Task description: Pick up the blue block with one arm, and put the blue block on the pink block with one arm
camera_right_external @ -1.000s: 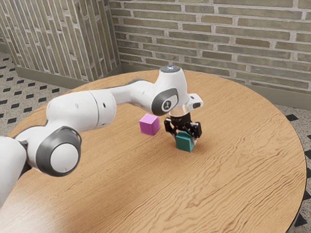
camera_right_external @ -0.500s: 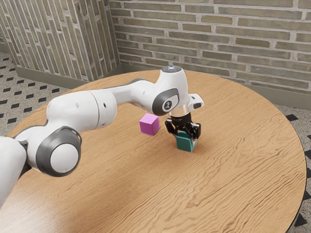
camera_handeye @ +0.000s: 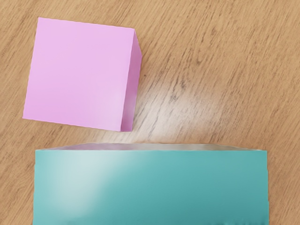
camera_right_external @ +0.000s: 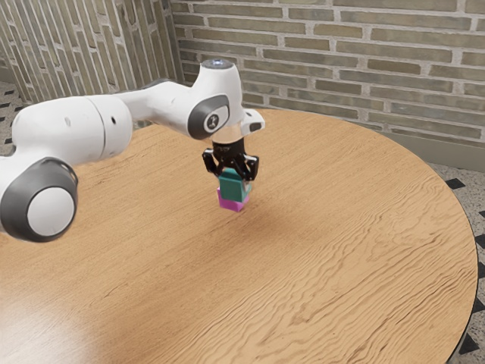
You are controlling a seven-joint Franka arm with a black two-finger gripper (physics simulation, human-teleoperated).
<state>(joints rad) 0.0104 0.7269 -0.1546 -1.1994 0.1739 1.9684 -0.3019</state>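
Observation:
My gripper (camera_right_external: pixel 231 173) is shut on the blue block (camera_right_external: pixel 233 184), a teal-blue cube that also appears large and close under my hand (camera_handeye: pixel 150 185). The pink block (camera_right_external: pixel 233 202) sits on the round wooden table, and in the exterior view the blue block hangs in front of it, hiding part of it. Whether the two touch I cannot tell. In the wrist view the pink block (camera_handeye: pixel 79 75) lies beyond the held block with a strip of bare wood between them, and its top face is uncovered.
The round wooden table (camera_right_external: pixel 341 250) spreads wide toward the exterior view's right and front. A brick wall (camera_right_external: pixel 341 53) stands behind it. My white arm (camera_right_external: pixel 114 125) stretches in from the exterior view's left above the tabletop.
My gripper has lifted the blue block off the table and carried it toward the exterior view's left, to close by the pink block. The pink block has stayed put.

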